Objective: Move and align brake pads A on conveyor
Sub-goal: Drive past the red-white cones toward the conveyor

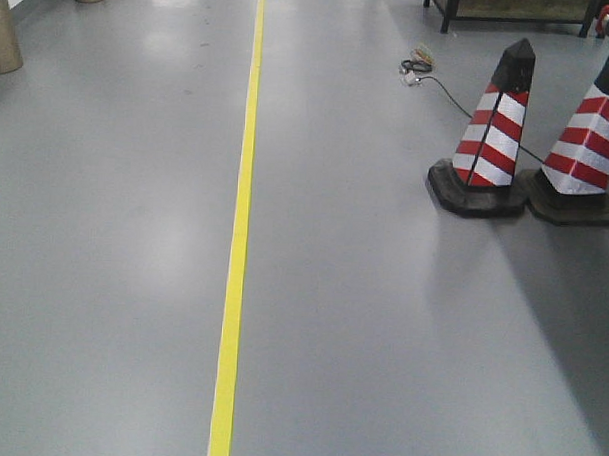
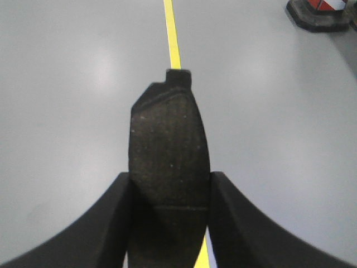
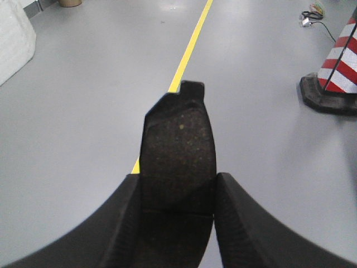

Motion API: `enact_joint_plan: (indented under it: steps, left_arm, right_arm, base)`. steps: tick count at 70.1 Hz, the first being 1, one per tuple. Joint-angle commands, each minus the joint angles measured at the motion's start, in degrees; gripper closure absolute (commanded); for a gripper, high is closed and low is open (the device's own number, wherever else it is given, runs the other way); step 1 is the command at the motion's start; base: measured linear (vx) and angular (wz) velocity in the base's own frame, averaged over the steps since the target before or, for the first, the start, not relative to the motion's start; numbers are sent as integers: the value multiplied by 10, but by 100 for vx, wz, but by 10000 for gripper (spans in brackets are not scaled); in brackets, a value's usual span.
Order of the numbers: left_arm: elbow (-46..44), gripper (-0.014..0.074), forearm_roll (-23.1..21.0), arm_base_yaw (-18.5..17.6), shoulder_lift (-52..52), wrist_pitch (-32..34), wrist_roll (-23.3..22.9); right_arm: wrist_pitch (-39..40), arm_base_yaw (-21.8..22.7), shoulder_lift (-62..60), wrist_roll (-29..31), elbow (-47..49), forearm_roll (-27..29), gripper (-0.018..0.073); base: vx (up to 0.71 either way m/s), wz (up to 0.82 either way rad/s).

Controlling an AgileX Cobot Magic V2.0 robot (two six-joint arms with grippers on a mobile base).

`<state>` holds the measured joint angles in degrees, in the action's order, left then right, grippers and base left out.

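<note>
Both brake pads (image 2: 167, 151) look rough, gritty, matt; the floor (image 1: 103, 281) smooth, glossy.

Of the robot, only the two claws show. The left claw (image 2: 170, 176) has a pair of thick, matte black fingers (image 2: 95, 229). Their surfaces are smooth, and their edges sweep outward in broad curves towards the camera. The right claw (image 3: 177, 176) has the same shape and colour. Its fingers (image 3: 251, 229) look smooth near their inner edges.
</note>
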<state>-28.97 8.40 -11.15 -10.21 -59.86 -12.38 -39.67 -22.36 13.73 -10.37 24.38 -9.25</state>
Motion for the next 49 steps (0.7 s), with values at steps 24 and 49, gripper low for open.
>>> enact_joint_plan:
  steps: [24,49]
  left_arm:
    - [-16,602,5,0,-8,48,-1]
    - [-16,602,5,0,-8,49,-1]
  right_arm:
    - [54,1,5,2,17,-10,571]
    - [54,1,5,2,17,-11,571]
  base:
    - [77,0]
    - [73,5]
